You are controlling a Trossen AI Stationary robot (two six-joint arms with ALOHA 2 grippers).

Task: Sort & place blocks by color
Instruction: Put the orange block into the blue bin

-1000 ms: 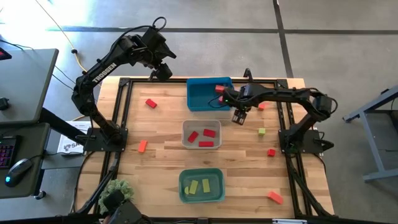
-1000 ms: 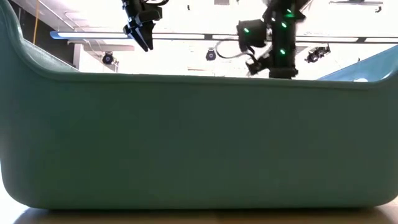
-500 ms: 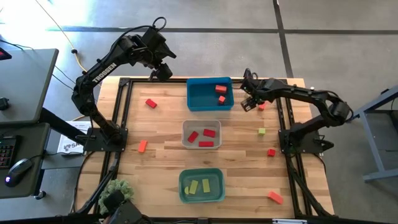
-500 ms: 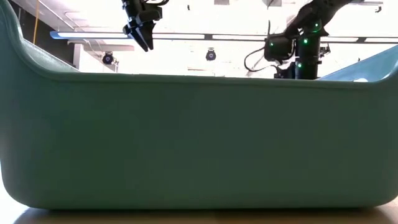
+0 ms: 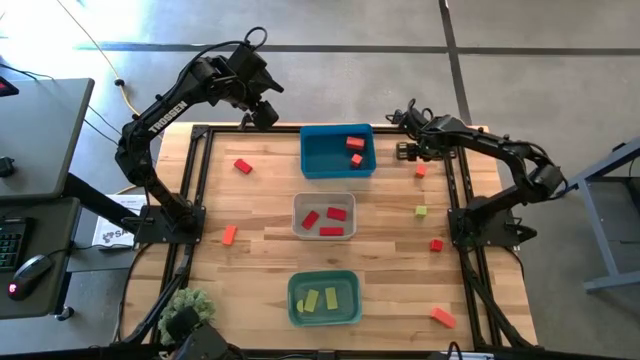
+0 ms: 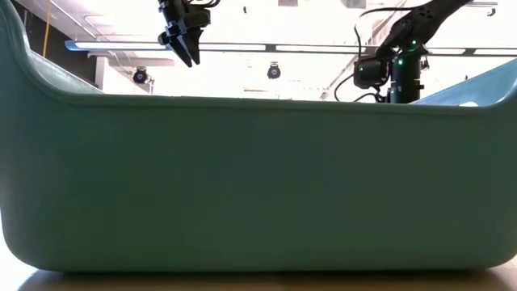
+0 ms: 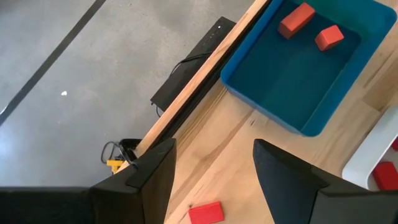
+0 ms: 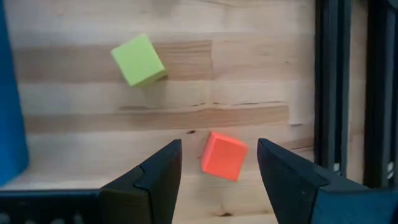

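The blocks are small cubes and bars. Two orange ones (image 5: pixel 355 150) lie in the blue bin (image 5: pixel 325 165), red ones (image 5: pixel 325 218) in the clear-grey bin (image 5: pixel 300 232), and yellow-green ones (image 5: pixel 320 298) in the teal bin (image 5: pixel 295 315). Loose on the table are an orange cube (image 8: pixel 224 155), a yellow-green cube (image 8: pixel 138 60), a red bar (image 7: pixel 205 213) and a few more. My right gripper (image 8: pixel 217 168) hangs open above the orange cube near the far right corner. My left gripper (image 7: pixel 214 152) is open, high over the far left corner.
Loose blocks lie at the left: red (image 5: pixel 242 166) and orange (image 5: pixel 229 234). More lie at the right: red (image 5: pixel 436 244) and orange (image 5: pixel 442 317). A black frame rail (image 8: pixel 339 87) runs along the table's right side. The teal bin's wall (image 6: pixel 258 186) fills the low view.
My right gripper has swung from beside the blue bin's near right corner toward the table's far right corner, rolling about its wrist, and it stays open. It now hangs over the loose orange cube.
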